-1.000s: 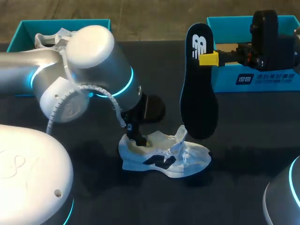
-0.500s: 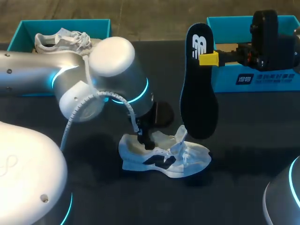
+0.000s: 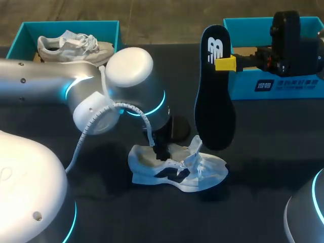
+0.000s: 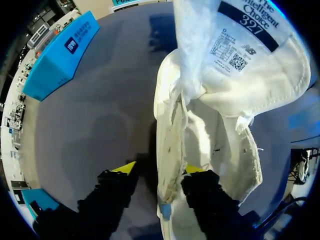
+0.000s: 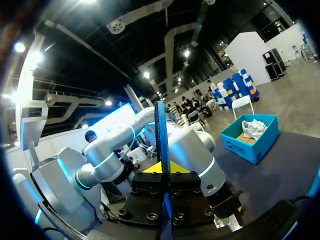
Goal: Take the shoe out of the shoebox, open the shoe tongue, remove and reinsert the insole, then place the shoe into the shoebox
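Observation:
A white shoe with dark side marks lies on its sole mid-table, tongue pulled up. My left gripper stands at its opening. In the left wrist view the left gripper straddles the shoe's side wall. One finger is inside against the lining; a dark gap shows at the outer one, so it is open. My right gripper is shut on a black insole, held upright above the shoe's toe. In the right wrist view the insole stands edge-on in the right gripper.
A teal shoebox at the back left holds a second pale shoe. Another teal shoebox stands at the back right, behind my right gripper. The black table stretches in front and to the right of the shoe.
My left arm has swung to the right, uncovering the shoe in the back-left box, and its gripper has slid along the shoe's opening. The right arm and insole have not moved.

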